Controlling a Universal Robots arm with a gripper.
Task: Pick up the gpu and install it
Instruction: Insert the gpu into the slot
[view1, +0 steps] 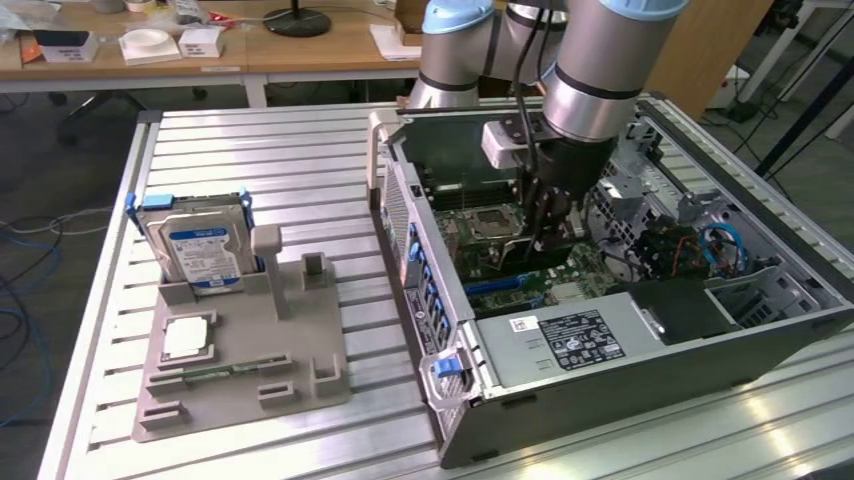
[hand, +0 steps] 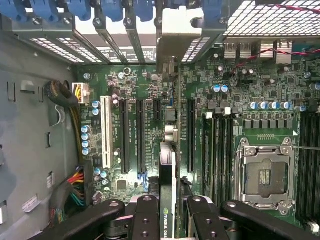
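Now | wrist view: fingers (hand: 146, 220) grip gpu (hand: 167, 200) | exterior view: hard drive (view1: 200, 250) upright

One robot arm (view1: 587, 70), one open computer case (view1: 667, 355), one gpu (hand: 167, 175), one CPU socket (hand: 265, 175), one silver hard drive (view1: 200, 250), one square CPU chip (view1: 187, 340), one grey holder (view1: 240, 395), one slatted tabletop (view1: 267, 150)
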